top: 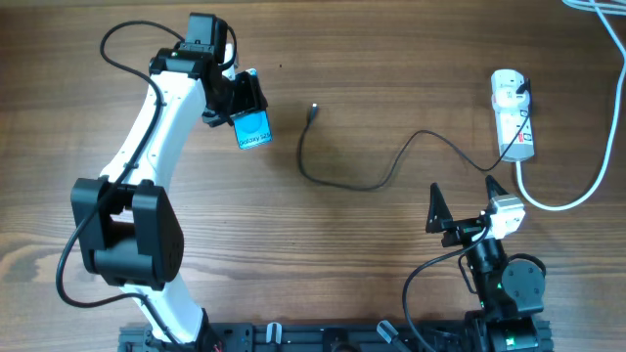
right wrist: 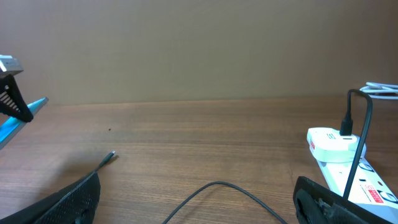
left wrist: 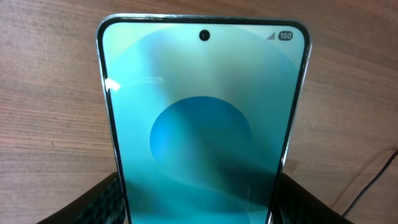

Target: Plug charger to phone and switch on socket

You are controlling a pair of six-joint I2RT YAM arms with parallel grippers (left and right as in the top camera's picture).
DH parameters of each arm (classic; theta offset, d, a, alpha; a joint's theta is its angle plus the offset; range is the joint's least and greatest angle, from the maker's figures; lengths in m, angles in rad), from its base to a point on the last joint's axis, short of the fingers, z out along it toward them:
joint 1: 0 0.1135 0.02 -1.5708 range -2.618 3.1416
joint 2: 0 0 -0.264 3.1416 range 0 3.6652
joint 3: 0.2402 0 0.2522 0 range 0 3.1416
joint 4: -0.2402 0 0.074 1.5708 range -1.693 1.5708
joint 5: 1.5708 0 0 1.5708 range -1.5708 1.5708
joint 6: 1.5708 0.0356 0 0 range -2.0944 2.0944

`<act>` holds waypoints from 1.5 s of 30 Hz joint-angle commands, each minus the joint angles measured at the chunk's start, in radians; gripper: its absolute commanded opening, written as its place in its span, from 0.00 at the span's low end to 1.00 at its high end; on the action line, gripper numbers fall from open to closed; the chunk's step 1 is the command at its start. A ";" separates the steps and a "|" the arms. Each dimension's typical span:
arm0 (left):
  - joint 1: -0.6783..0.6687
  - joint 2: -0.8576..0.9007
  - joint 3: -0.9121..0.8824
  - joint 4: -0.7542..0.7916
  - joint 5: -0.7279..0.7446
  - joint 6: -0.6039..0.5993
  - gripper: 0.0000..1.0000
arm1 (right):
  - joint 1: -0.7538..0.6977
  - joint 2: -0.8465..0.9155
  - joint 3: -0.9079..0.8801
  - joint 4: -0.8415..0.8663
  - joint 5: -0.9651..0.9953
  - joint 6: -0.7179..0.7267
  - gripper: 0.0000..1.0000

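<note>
My left gripper (top: 238, 103) is shut on the phone (top: 253, 129), whose cyan screen fills the left wrist view (left wrist: 202, 130) between the two black fingers. The thin black charger cable (top: 377, 174) curves across the table, its metallic tip (top: 314, 110) lying free to the right of the phone. The tip also shows in the right wrist view (right wrist: 111, 156). The cable runs to the white socket (top: 513, 115) at the far right, seen with its plug in the right wrist view (right wrist: 336, 149). My right gripper (top: 464, 203) is open and empty near the front edge, over a cable bend (right wrist: 217, 186).
A thick white cord (top: 577, 196) loops from the socket toward the right edge and top right corner. The table is brown wood (top: 391, 59). The left arm (top: 147, 147) stretches over the left side.
</note>
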 commanded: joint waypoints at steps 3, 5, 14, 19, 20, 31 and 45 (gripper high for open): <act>-0.011 -0.034 0.025 -0.025 0.130 -0.047 0.51 | 0.005 0.002 -0.001 0.006 0.014 0.004 1.00; -0.011 -0.034 0.025 -0.031 0.193 -0.094 0.51 | 0.005 0.002 -0.001 0.003 0.014 0.003 1.00; -0.011 -0.034 0.025 -0.041 0.378 -0.203 0.47 | 0.005 0.041 0.032 0.093 -0.234 0.375 1.00; -0.011 -0.034 0.025 -0.039 0.378 -0.246 0.48 | 0.005 0.362 0.253 0.071 -0.397 0.388 1.00; -0.011 -0.034 0.025 -0.039 0.378 -0.257 0.48 | 0.005 0.436 0.304 0.051 -0.424 0.388 1.00; -0.010 -0.034 0.025 -0.035 0.391 -0.374 0.49 | 0.005 1.246 0.836 -0.174 -0.744 0.561 1.00; -0.010 -0.033 0.025 -0.035 0.393 -0.592 0.49 | 0.342 1.507 0.836 0.193 -0.401 0.745 0.83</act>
